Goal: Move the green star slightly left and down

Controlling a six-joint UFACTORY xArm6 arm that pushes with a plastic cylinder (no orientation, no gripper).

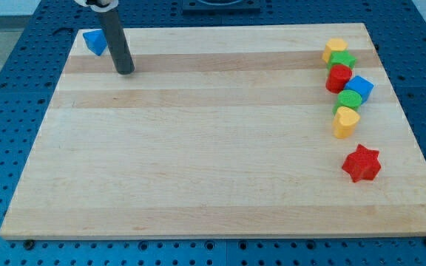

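blue plastic triangular block (94,41) at wooden bench (198,162) top-left | my tip (126,71) just beside it, a bare rod end effector holding nothing | green plastic star (341,60) far right, wedged in cluster, untouched, likely needs approach from its upper right

Eight small blocks in all. Two blue: a blue triangle (95,42) and a blue cube (359,88). Two yellow: a yellow block (336,49) and a yellow heart (345,121). Two green: a green star (342,60) and a green block (348,100), maybe round, hard to tell. Two red: a red star (362,163) and a red block (339,77). One wooden board (198,177). One dark rod, ending in my tip (125,72).
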